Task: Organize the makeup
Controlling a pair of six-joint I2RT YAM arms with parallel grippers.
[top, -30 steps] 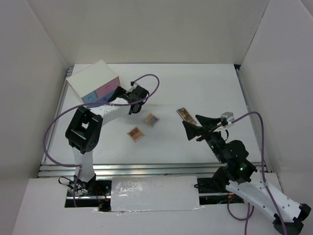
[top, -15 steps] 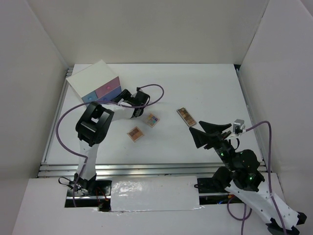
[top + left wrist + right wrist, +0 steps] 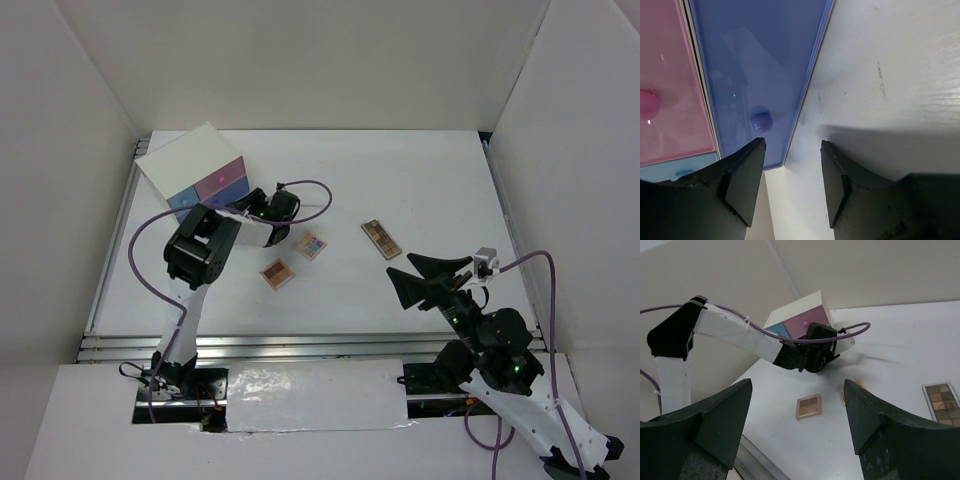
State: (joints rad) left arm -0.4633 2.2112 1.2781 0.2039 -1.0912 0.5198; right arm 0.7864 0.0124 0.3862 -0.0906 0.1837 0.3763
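The makeup in view is three eyeshadow palettes lying flat on the white table: a square one [image 3: 277, 273] [image 3: 808, 406], a second square one [image 3: 310, 245] partly behind my right finger [image 3: 843, 390], and a long one [image 3: 381, 238] [image 3: 941, 401]. My left gripper [image 3: 248, 208] [image 3: 792, 145] is low at the front of the white drawer box [image 3: 190, 168], with the blue drawer's knob [image 3: 761, 121] just beyond its left fingertip. Its jaws stand apart with only table between them. My right gripper [image 3: 400, 267] [image 3: 797, 385] hovers open and empty, right of the palettes.
The box has a pink drawer [image 3: 665, 100] beside the blue drawer [image 3: 755, 60]. The left arm's purple cable [image 3: 310, 190] loops over the table behind the palettes. White walls enclose the table on three sides.
My left gripper has moved down at the blue drawer front and its jaws have narrowed. The right arm pulled back toward the near edge, then held still.
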